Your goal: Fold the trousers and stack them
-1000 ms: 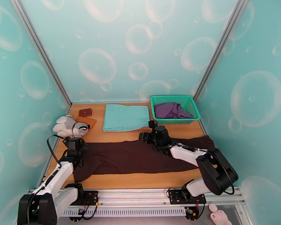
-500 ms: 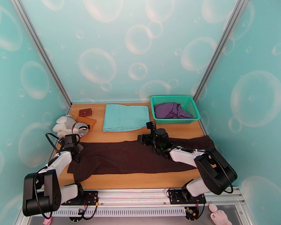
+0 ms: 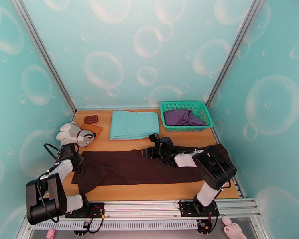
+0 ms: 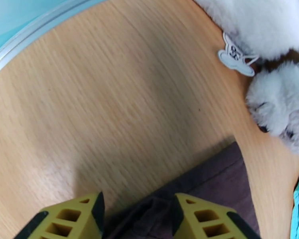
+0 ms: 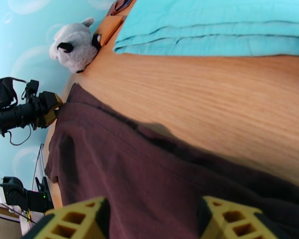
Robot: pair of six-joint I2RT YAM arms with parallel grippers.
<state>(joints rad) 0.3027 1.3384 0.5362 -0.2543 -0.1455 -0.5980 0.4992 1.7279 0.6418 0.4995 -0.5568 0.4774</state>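
Finding: the trousers [image 3: 141, 168] are lying flat and unfolded, stretching lengthwise across the near half of the table [image 3: 149, 192], from close to the left edge to the right edge. No fold is showing yet. I cannot tell which end is the waistband.

Left gripper [image 4: 135, 206]: it is sitting low at the far left corner of the cloth, close to the left edge. Its jaws are standing apart, straddling a puckered bit of hem and not yet pinching it.

Right gripper [image 5: 151, 211]: it is hovering over the far edge of the trousers, about midway along the table. Its jaws are spread wide with dark cloth lying beneath them, and nothing is being held.

Also noted along the far edge: a plush toy [image 3: 73, 134], a folded teal cloth [image 3: 133, 124] and a green basket [image 3: 205, 115] holding a purple garment [image 3: 181, 116].

Assessment: the step in hand appears to be taking hold for the first fold. The next move is calling for both jaws to clamp down on the far edge, then to lift together and carry evenly, keeping clear of the plush toy and the teal cloth.
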